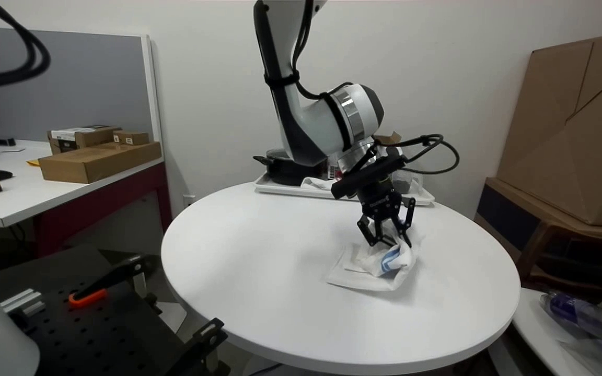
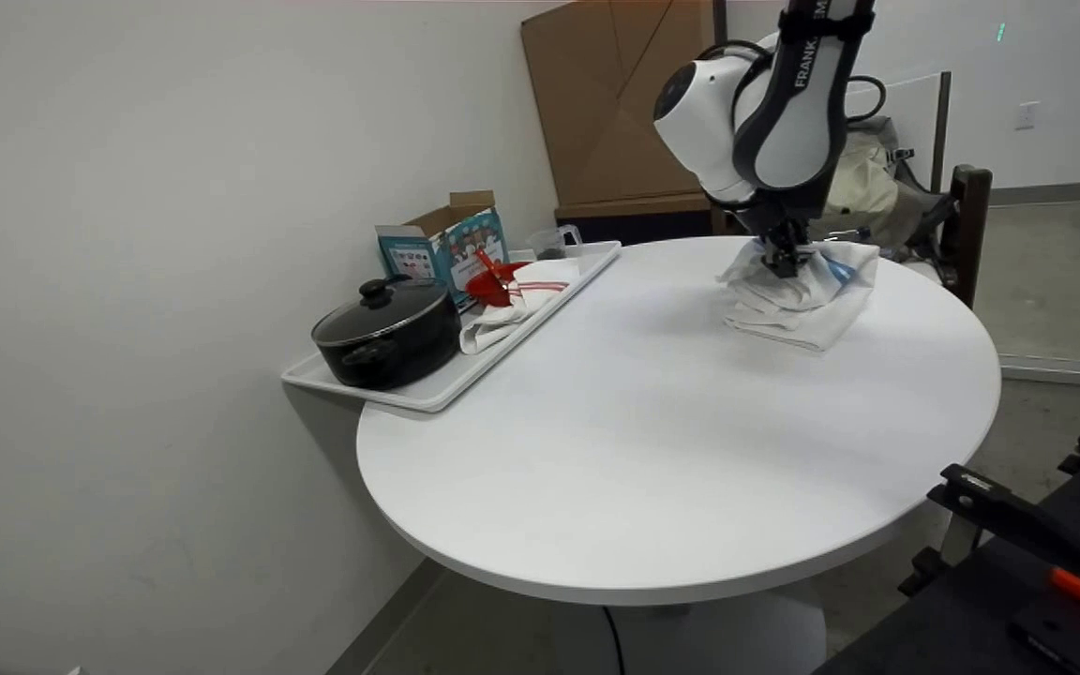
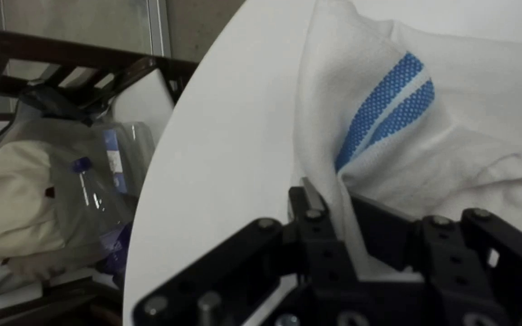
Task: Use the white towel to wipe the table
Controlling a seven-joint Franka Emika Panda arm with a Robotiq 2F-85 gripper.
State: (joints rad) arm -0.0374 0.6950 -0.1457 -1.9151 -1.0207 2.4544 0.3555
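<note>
The white towel with blue stripes lies bunched on the round white table (image 1: 259,271). It shows in both exterior views (image 1: 366,277) (image 2: 812,314) and fills much of the wrist view (image 3: 397,163). My gripper (image 1: 400,243) points down at the towel, low over the table, and also shows in an exterior view (image 2: 784,266). In the wrist view, a raised fold of the towel stands between the fingers (image 3: 335,201). The fingers close in on that fold at their tips, with cloth pulled up between them. The lower part of the towel spreads flat on the tabletop.
A white tray (image 2: 442,398) at the table's wall side holds a black lidded pot (image 2: 390,337), a teal box (image 2: 474,246), a red item (image 2: 493,284), a red-striped towel (image 2: 540,281) and a clear cup (image 2: 549,242). A large carton (image 1: 572,130) stands beyond the table.
</note>
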